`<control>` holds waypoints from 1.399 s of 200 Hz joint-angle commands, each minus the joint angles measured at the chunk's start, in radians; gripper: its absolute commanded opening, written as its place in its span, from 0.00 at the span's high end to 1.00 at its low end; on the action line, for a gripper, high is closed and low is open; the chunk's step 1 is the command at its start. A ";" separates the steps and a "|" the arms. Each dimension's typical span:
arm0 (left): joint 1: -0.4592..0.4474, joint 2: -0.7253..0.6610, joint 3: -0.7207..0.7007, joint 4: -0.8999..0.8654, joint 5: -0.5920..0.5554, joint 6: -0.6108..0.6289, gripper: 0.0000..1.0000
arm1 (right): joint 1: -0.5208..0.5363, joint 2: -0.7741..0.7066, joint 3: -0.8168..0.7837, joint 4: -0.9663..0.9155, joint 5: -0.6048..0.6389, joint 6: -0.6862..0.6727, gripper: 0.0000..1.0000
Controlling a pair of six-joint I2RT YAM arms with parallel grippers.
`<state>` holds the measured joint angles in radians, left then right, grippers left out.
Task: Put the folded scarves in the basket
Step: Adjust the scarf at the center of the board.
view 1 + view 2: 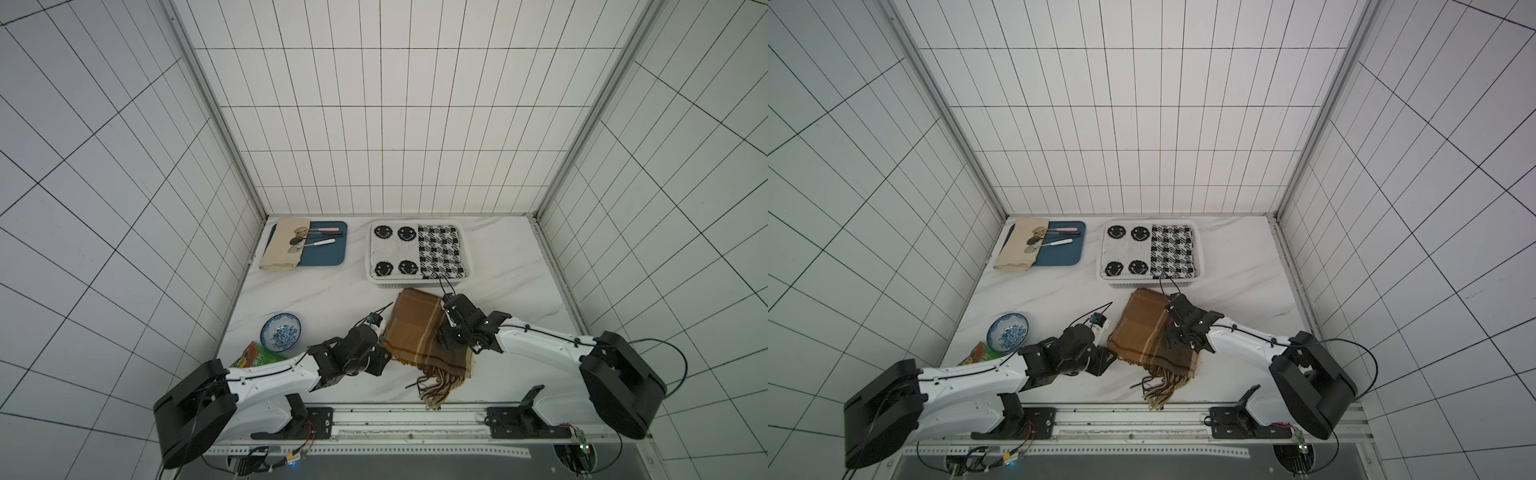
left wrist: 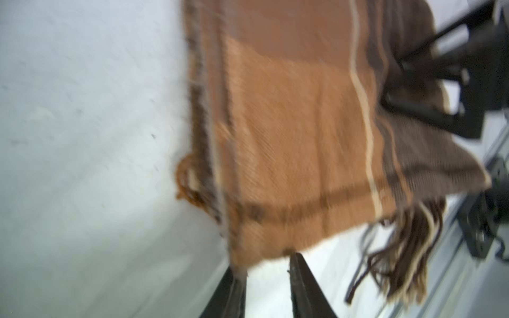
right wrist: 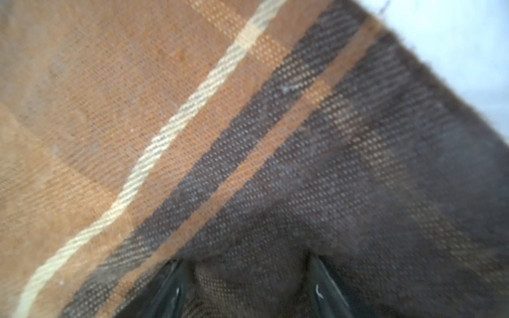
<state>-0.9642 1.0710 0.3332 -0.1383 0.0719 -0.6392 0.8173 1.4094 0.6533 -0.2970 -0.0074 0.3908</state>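
Both grippers are open at the brown scarf (image 1: 415, 332).

Three folded scarves (image 1: 419, 332) (two in basket (image 1: 415, 283)), three spoons (image 1: 316, 243), one bowl (image 1: 281, 332).

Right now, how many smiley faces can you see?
4, all on the black-and-white cloth inside the basket: two along its far side, two along its near side. More may be hidden.

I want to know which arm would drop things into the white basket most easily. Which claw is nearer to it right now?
The right claw. It sits on the brown scarf just in front of the basket; the left claw is at the scarf's near left edge, farther from the basket.
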 commanded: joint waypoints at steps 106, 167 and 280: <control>0.302 0.150 0.241 0.032 -0.087 0.135 0.16 | -0.052 -0.345 -0.143 0.001 -0.122 0.075 0.14; 0.306 0.352 0.261 0.233 0.091 0.162 0.16 | -0.187 -0.478 -0.249 0.030 -0.164 0.184 0.15; 0.263 0.542 0.311 0.148 0.204 0.119 0.46 | -0.187 -0.464 -0.368 0.081 -0.173 0.291 0.16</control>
<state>-0.6773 1.6161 0.6651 0.0673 0.2371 -0.5068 0.6384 0.8898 0.3080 -0.2604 -0.1535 0.6689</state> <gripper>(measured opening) 0.582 0.842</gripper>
